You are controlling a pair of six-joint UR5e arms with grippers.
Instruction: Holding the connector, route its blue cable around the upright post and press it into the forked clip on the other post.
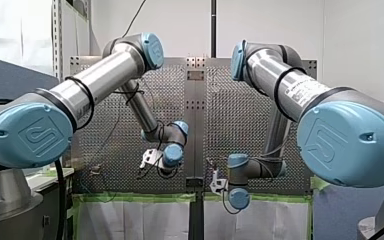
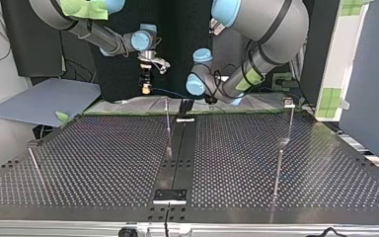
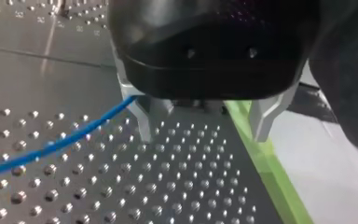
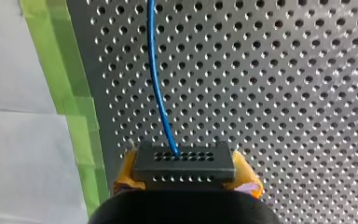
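Front, top face each other (across table point(image 2: 227, 158)); wrist cameras close above.

Grippers, two: my left gripper point(image 3: 203, 137), my right gripper point(image 4: 184, 182). Thin blue cable point(image 4: 156, 79): one. Dark perforated connector block point(image 4: 184, 163): one. Thin metal posts point(image 2: 168, 123): four.

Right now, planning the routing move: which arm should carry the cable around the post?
Right. My right gripper is shut on the connector, with the cable running ahead of it. My left gripper is open and holds nothing.
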